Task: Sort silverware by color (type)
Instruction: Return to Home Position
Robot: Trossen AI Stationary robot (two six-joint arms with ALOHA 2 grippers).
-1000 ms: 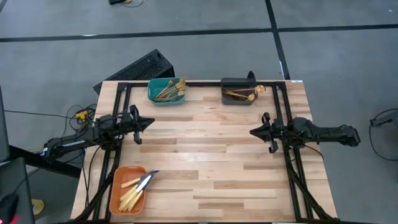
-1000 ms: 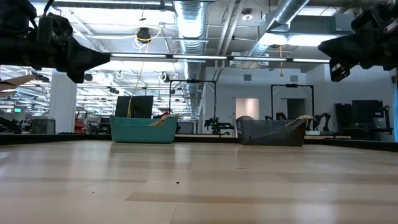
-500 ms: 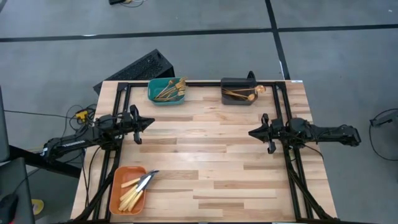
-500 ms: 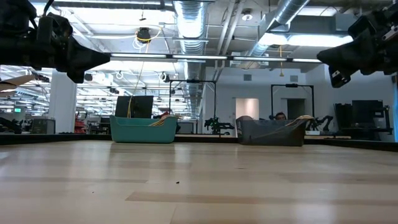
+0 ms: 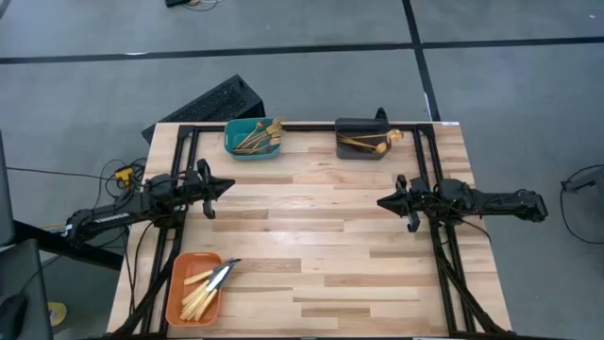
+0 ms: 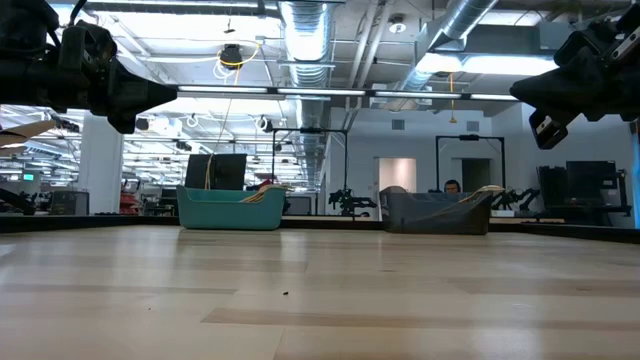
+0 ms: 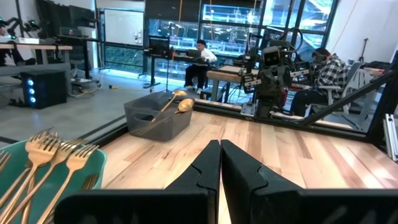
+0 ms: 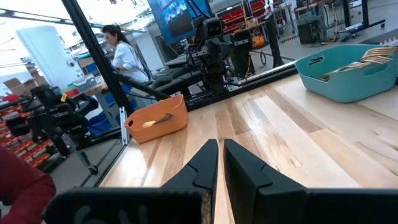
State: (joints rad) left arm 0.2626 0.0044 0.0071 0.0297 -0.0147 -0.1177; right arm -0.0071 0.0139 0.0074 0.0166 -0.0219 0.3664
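1. Wood of the table (image 5: 330, 246) runs open between my arms; teal bin (image 5: 229, 132) and dark grey bin (image 5: 347, 152) sit at its far edge, orange bin (image 5: 183, 274) at the near left corner.
2. Slim gold pieces lie in smooth plastic: forks (image 5: 260, 137) in teal, spoons (image 5: 365, 142) in grey, silver-bladed knives (image 5: 203, 295) in orange.
3. Left gripper (image 5: 226, 186) and right gripper (image 5: 384, 200) hover at opposite sides, fingers pressed together, holding nothing.
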